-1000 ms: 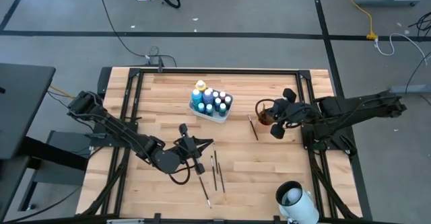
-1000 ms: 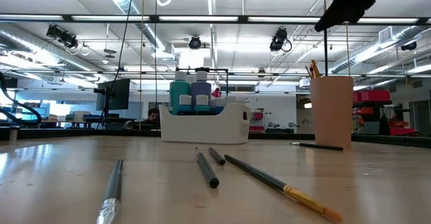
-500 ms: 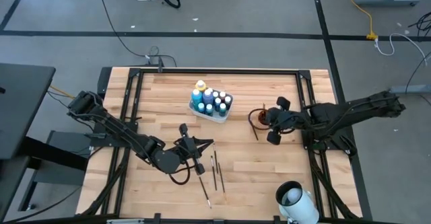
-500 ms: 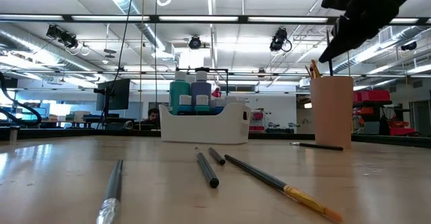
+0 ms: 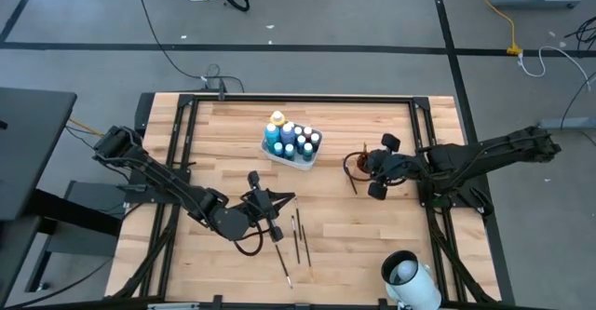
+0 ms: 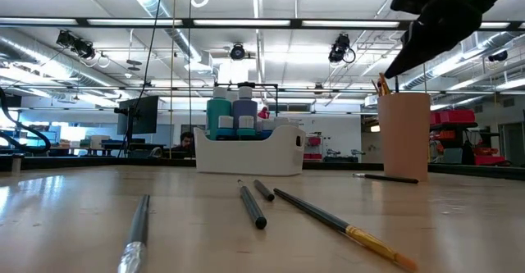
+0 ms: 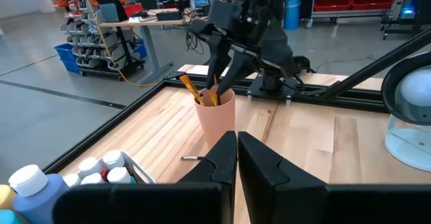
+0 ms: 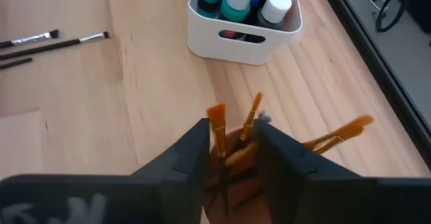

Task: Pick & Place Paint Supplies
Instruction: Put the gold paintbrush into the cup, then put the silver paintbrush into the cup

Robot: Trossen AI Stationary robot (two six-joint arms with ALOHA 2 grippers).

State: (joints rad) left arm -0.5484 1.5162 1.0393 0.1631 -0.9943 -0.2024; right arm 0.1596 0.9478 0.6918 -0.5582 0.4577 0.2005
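Table's cup (image 8: 236, 160) brushes (image 8: 232, 140) perhaps touching right hand (image 8: 232, 150).

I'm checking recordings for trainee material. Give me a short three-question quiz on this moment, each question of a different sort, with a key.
1. True or false: the right gripper is directly over the orange-brown cup.
2. Multiple choice: the paint bottles stand in (A) the white tray, (B) the cup, (C) loose on the table.
3. Fill in: beside the cup, one ___ lies flat on the table.

Key:
1. True. Its fingers straddle the brushes standing in the cup.
2. A.
3. Paintbrush. More loose paintbrushes lie near the left gripper, whose fingers are together.
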